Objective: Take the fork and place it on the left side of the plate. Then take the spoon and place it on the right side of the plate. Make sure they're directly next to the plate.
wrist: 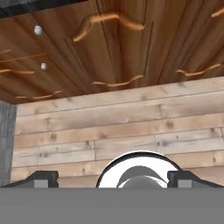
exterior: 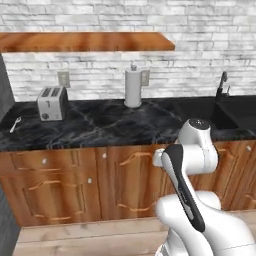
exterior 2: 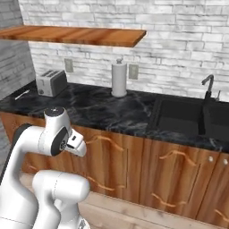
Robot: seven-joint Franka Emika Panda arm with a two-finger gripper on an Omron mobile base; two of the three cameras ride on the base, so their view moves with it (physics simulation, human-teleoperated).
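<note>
While my arm hangs folded low in front of the cabinet doors, no step of the task has begun: the first, taking the fork, is the one in hand. My pincer is released, its jaws spread wide with nothing between them, and it looks down at the wooden floor and the lower cabinet fronts, well below the dark marble surface. A thin pale utensil lies flat on that surface to the left of the toaster, near the surface's left end; at this size I cannot tell whether it is the fork or the spoon, though I judge it one of the two. The right base view places it likewise left of the toaster. I can make out no plate on the stretch of surface between the toaster, the paper towel roll and the sink. In my judgement the next move calls for raising the arm above the surface edge, bringing the base or reach leftward past the toaster, and confirming the utensil's identity before descending on it with jaws aligned across its handle.
</note>
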